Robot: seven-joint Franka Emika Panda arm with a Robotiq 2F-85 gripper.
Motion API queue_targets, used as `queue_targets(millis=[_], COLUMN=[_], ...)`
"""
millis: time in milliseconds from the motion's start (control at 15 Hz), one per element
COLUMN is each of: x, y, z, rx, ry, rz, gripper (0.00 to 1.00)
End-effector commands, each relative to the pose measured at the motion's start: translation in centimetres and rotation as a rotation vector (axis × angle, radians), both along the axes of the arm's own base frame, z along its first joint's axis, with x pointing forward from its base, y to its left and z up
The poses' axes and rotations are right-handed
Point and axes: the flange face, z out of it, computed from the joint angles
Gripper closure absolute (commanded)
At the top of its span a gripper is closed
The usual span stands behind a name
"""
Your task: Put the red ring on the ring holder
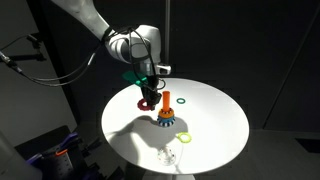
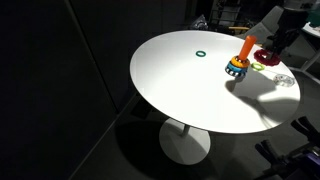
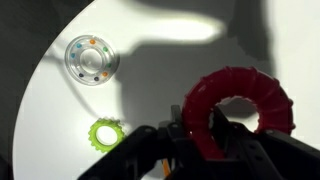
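Observation:
My gripper (image 3: 198, 116) is shut on the red ring (image 3: 250, 82), pinching its left rim, and holds it roughly flat above the white table. In both exterior views the gripper (image 1: 148, 88) (image 2: 270, 48) hangs close beside the ring holder (image 1: 166, 113) (image 2: 238, 66), an orange peg on a blue-and-yellow base. The red ring (image 1: 146, 100) (image 2: 263, 57) sits at about peg height, beside the peg and not over it. The holder is almost out of the wrist view.
On the round white table (image 1: 215, 115) lie a yellow-green ring (image 3: 105, 132) (image 1: 186, 138), a clear ring with coloured dots (image 3: 91, 60) (image 1: 170, 155) and a thin green ring (image 2: 201, 54). The surroundings are dark.

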Motion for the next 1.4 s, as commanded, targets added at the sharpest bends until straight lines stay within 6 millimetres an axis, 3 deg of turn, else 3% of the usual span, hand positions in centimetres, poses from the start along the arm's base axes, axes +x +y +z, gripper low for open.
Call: queue_targets(millis=[0,733,1333], x=[0.8,4.5,7.0], y=[-0.7,-3.7,-5.4], z=[3.0,7.1,6.8], rx=[0.020,0.015,0.005], ry=[0.014,-0.051,-0.070], rz=[-0.037,-0.144,-0.213], gripper=[0.90,0.90,0.90])
